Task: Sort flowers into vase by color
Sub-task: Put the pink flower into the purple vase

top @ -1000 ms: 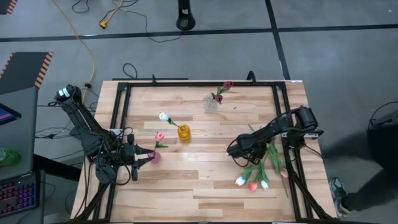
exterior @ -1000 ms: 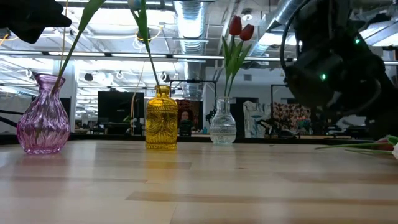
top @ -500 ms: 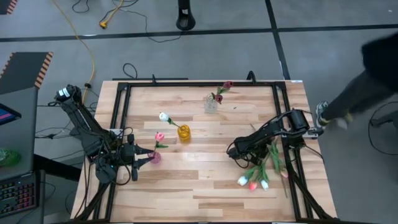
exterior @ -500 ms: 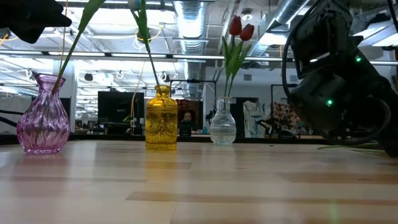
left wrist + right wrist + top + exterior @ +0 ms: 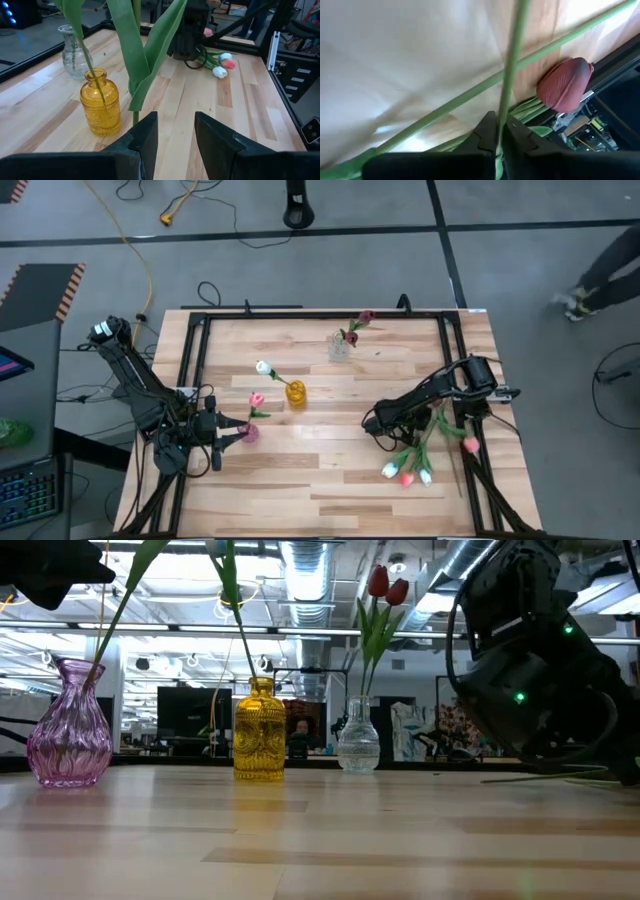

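The right tool [image 5: 499,131], low over the bench [image 5: 300,480] at four o'clock, is clenched on a thin green stem [image 5: 512,60], a dark red tulip head [image 5: 565,84] lying just beside it. Loose tulips [image 5: 405,472] lie at five o'clock. The left tool [image 5: 175,135], fingers parted, waits at eight o'clock by the purple vase [image 5: 249,432], with the yellow vase [image 5: 296,392] and clear vase [image 5: 340,347] toward the centre and twelve o'clock.

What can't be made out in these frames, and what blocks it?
- Right gripper fingers: high view too small; low view shows only the arm's dark body.
- Head of the thin green stem pinched between them: cut off by the right wrist view's edge.
- Purple glass vase flower head: cropped above the low view.
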`<state>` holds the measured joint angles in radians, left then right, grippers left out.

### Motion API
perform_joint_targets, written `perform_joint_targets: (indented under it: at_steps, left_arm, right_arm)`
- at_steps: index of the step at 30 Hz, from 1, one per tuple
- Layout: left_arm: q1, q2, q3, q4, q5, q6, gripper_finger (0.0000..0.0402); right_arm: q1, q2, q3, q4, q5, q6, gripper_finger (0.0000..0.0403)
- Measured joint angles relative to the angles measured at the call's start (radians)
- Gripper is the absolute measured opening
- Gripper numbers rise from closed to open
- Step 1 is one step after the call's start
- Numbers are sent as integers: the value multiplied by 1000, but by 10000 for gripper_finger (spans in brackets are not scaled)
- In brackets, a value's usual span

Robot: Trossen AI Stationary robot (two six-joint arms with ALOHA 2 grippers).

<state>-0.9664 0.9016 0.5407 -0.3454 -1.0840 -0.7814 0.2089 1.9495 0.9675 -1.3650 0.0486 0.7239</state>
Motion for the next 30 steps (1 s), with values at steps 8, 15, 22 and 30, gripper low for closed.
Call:
perform_joint_targets:
  at_steps: [8, 15, 22, 30]
  left_arm:
    - [0, 0, 0, 3, 1, 0, 116]
    - [0, 0, 0, 3, 1, 0, 116]
    - [0, 0, 0, 4, 0, 0, 116]
    - [0, 0, 0, 4, 1, 1, 116]
  right_arm:
    - [2, 0, 107, -101, 2, -99, 38]
    - [2, 0, 243, -183, 3, -159, 39]
    - [30, 0, 442, -155, 8, -278, 38]
    - [94, 0, 611, 139, 10, -566, 37]
